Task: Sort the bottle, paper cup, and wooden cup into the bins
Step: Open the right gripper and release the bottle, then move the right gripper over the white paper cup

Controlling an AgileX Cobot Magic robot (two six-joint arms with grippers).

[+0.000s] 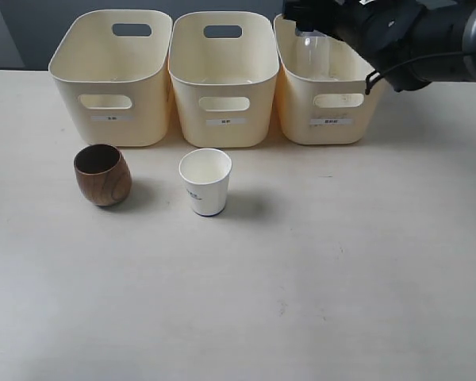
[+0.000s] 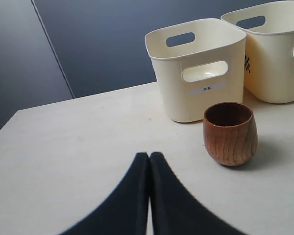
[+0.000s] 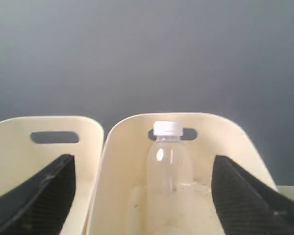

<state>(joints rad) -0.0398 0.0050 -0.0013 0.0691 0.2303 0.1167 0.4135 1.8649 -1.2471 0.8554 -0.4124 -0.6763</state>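
Glossy black arm (image 1: 428, 36) with a looped black cable (image 1: 370, 78), tapered matte-black fingers (image 2: 127, 200).

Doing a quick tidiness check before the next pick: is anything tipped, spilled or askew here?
Nothing stands out. The bottle stands upright inside the right-hand bin, with the right gripper open by it. The wooden cup and the paper cup stand upright on the table, apart from each other, nothing spilled.

Between my right jaws: bottle (image 3: 169, 161), clear glossy plastic, white plastic cap. Bins (image 1: 226, 79): smooth cream plastic, slight sheen. Beyond my left jaws: wooden cup (image 2: 230, 134), grained brown wood, satin finish. Paper cup (image 1: 205, 182): matt white paper. Surface (image 1: 341, 262): pale, matt.
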